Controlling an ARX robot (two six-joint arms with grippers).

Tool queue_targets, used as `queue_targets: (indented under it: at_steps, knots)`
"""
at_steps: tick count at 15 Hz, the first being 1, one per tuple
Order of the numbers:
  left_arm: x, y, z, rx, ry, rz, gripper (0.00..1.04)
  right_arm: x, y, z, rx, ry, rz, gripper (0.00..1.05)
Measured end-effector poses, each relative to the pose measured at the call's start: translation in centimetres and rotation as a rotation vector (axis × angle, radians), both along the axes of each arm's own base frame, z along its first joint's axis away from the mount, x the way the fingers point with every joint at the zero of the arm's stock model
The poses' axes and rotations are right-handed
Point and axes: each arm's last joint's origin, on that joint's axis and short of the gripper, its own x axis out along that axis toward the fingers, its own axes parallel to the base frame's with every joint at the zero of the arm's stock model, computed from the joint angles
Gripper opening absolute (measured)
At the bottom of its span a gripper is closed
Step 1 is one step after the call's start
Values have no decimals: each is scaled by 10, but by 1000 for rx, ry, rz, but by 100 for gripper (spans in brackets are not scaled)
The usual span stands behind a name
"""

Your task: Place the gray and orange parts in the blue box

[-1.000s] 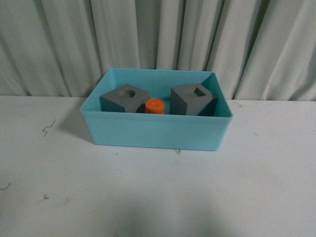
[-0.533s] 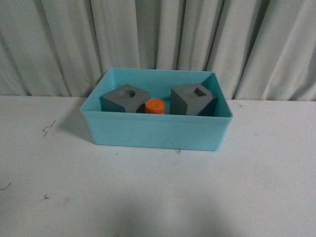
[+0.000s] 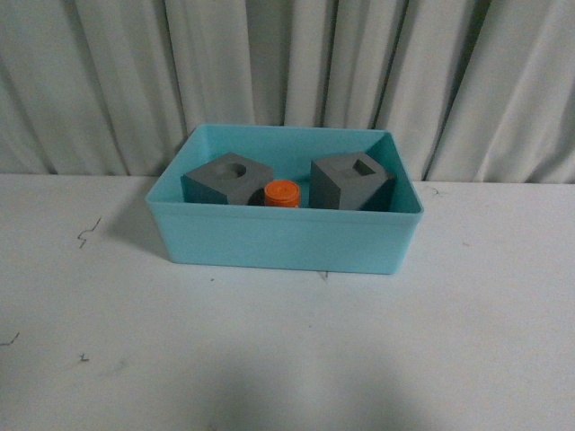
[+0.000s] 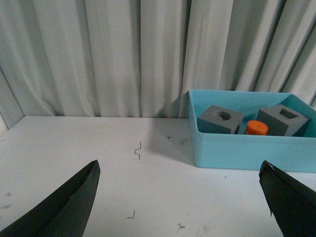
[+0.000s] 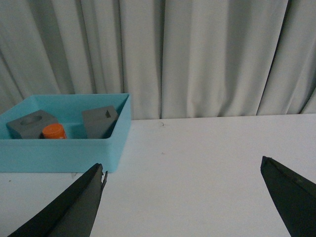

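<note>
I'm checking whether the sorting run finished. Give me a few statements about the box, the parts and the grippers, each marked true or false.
1. Both gray cubes sit inside the blue box. True.
2. The orange cylinder lies on the table outside the box. False: it is in the box, between the cubes.
3. The left gripper holds a cube. False: its jaws are spread wide, empty.
4. The right gripper is open. True.
</note>
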Motion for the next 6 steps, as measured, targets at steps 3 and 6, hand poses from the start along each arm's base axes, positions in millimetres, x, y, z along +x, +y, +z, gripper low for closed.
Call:
queue_targets:
  at_steps: [3, 6]
  knots:
    - [0, 0, 0, 0, 0, 0, 98, 0, 0, 0, 0, 0, 0, 98]
    - [0, 0, 0, 0, 0, 0, 98, 0, 0, 0, 0, 0, 0, 98]
